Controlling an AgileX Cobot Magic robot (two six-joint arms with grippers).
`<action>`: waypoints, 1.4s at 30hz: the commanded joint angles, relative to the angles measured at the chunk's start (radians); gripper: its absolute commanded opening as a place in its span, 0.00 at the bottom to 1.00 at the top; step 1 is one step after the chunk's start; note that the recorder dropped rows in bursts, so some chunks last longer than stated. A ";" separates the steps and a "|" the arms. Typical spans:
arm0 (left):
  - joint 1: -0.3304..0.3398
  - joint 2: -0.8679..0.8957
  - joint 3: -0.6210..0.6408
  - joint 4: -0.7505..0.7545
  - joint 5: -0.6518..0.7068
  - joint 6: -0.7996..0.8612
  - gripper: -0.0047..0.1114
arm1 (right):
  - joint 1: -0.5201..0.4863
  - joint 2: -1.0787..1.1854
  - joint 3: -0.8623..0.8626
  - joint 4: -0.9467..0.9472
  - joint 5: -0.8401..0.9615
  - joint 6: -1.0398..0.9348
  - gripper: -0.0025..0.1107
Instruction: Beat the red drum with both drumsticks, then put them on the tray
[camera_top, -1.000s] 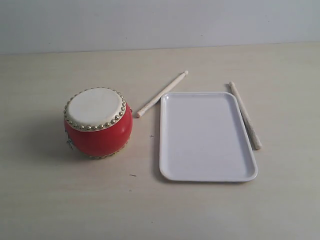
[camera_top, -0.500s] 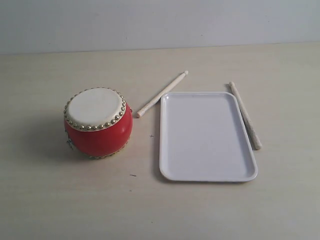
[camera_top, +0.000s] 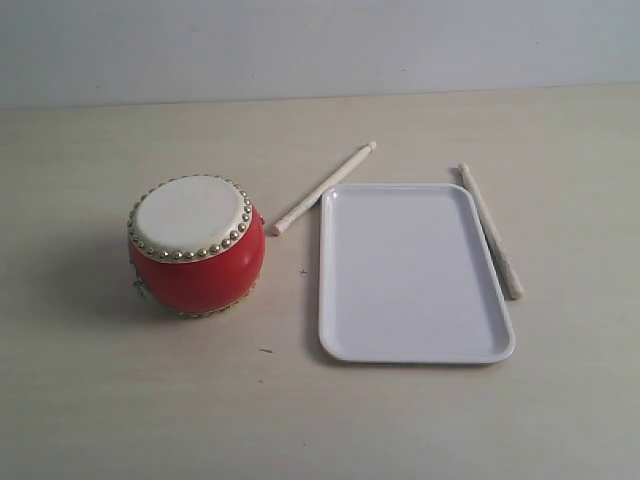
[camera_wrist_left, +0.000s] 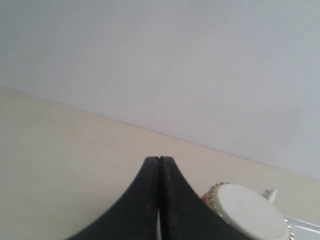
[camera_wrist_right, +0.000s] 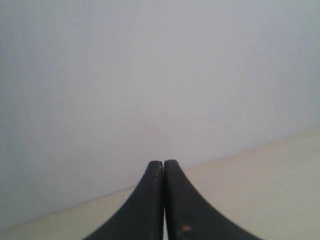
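The red drum (camera_top: 196, 247) with a cream skin and gold studs stands at the left of the table; its top also shows in the left wrist view as the red drum (camera_wrist_left: 247, 210). A white tray (camera_top: 416, 345) lies to its right. One drumstick (camera_top: 325, 187) lies slanted between drum and tray. The other drumstick (camera_top: 490, 230) lies along the tray's right edge. Neither arm shows in the exterior view. My left gripper (camera_wrist_left: 159, 159) is shut with nothing in it, back from the drum. My right gripper (camera_wrist_right: 163, 162) is shut and empty, facing the wall.
The pale wooden table (camera_top: 100, 400) meets a plain grey-white wall (camera_top: 320, 45) at the back. A corner of the tray (camera_wrist_left: 305, 227) and a stick tip (camera_wrist_left: 270, 192) peek past the drum in the left wrist view.
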 joint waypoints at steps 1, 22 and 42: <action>-0.097 -0.010 0.003 0.004 0.003 0.017 0.04 | 0.001 -0.005 0.004 0.000 0.028 0.053 0.02; -0.111 -0.010 0.003 0.001 0.041 0.058 0.04 | 0.001 -0.005 0.004 -0.004 0.028 0.105 0.02; -0.111 -0.010 0.003 -0.001 0.050 0.004 0.04 | 0.001 0.780 -0.722 -0.079 0.522 -0.116 0.02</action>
